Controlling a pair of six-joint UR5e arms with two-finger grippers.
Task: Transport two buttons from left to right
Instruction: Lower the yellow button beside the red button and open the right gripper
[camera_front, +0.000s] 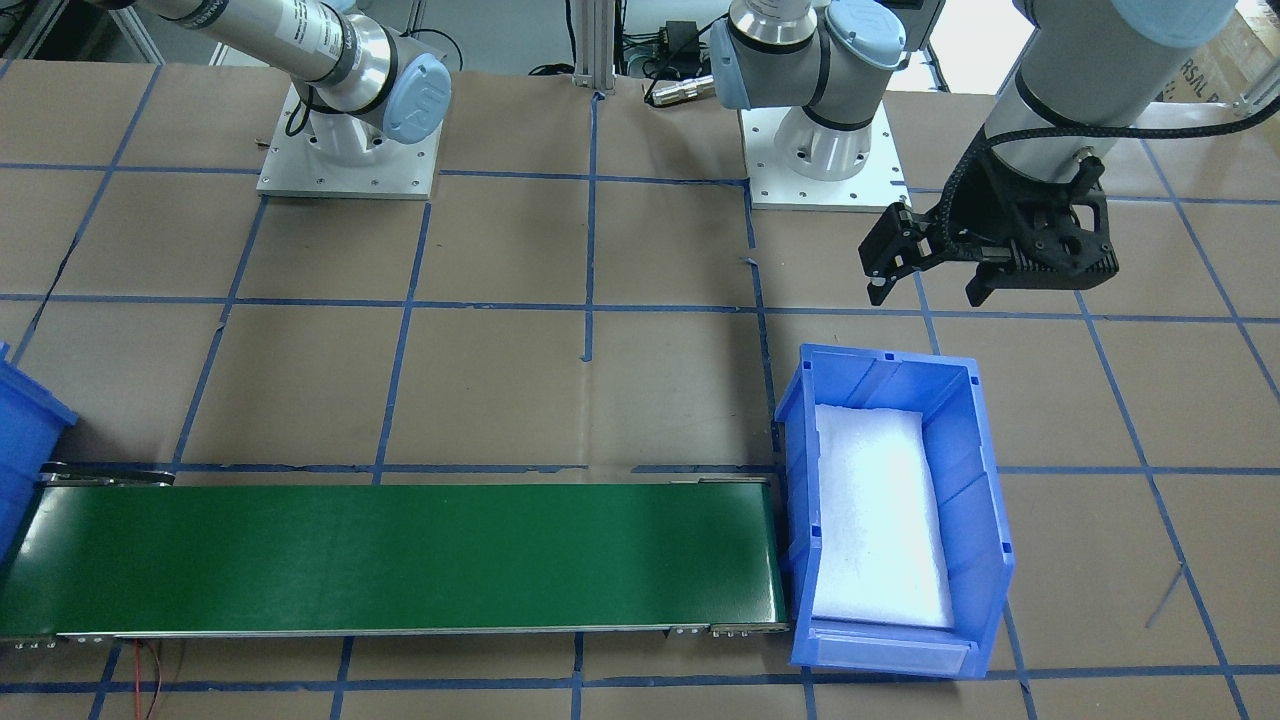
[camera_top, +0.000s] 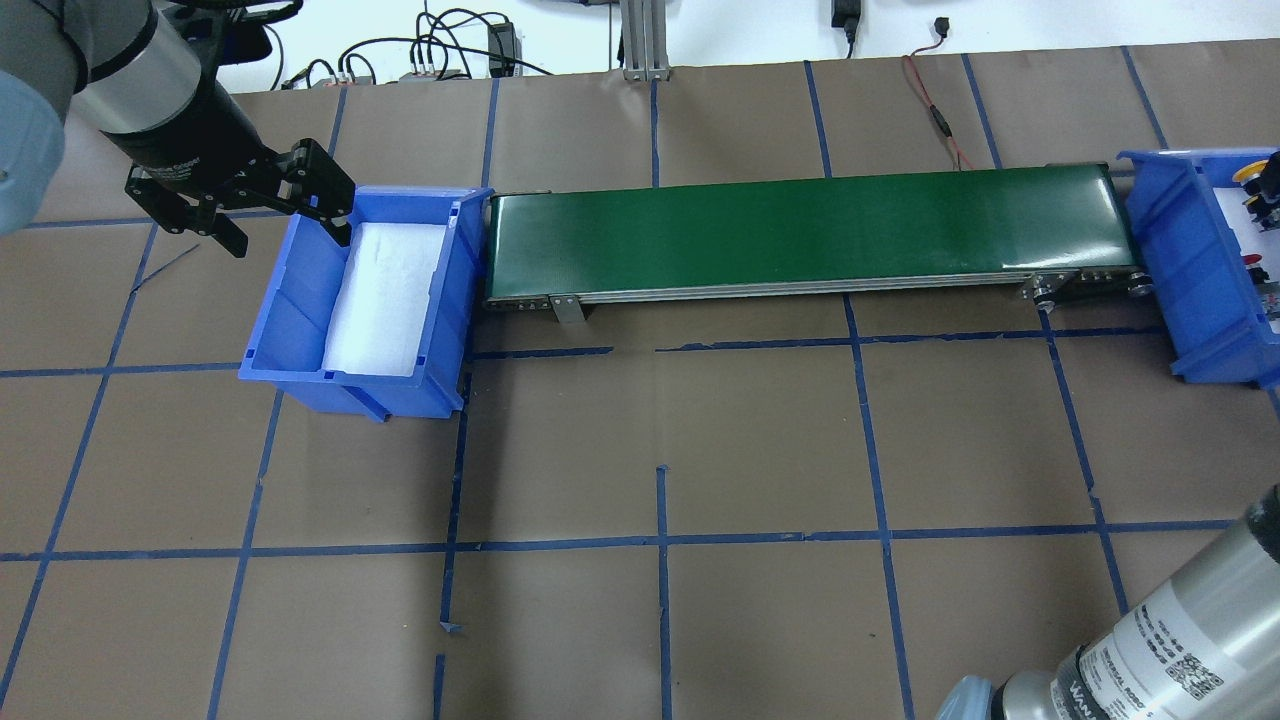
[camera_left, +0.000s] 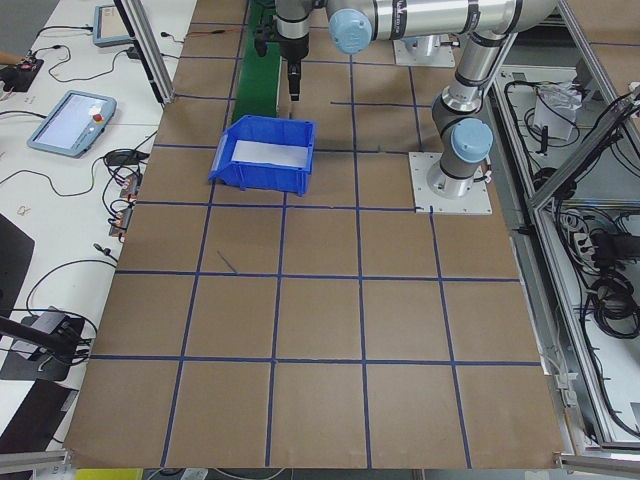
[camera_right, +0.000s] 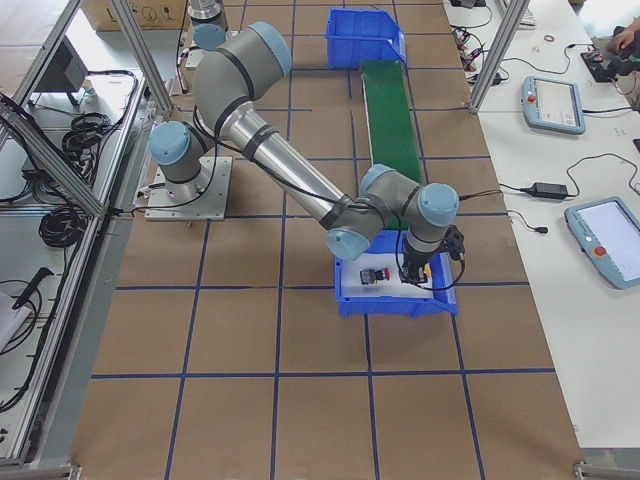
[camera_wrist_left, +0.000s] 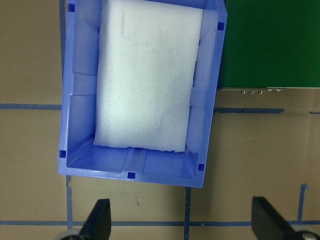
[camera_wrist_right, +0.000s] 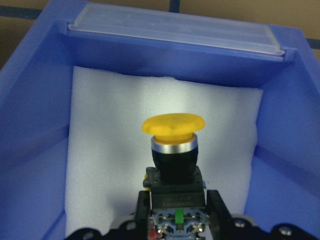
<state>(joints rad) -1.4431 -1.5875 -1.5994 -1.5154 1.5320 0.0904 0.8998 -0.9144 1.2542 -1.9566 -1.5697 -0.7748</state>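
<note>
The yellow button (camera_wrist_right: 172, 130) is clamped by its black body between the fingers of my right gripper (camera_wrist_right: 179, 212), over the white foam inside the right blue bin (camera_wrist_right: 30, 100). In the exterior right view the red button (camera_right: 375, 275) lies on the foam in that same bin (camera_right: 345, 300), just beside my right gripper (camera_right: 415, 272). My left gripper (camera_front: 925, 293) is open and empty, hovering beside the near end of the left blue bin (camera_front: 985, 500). That bin (camera_wrist_left: 70, 100) holds only white foam.
A green conveyor belt (camera_top: 800, 225) runs between the left bin (camera_top: 290, 290) and the right bin (camera_top: 1165, 230); nothing lies on it. Brown paper with blue tape lines covers the table. The two arm bases stand behind the belt.
</note>
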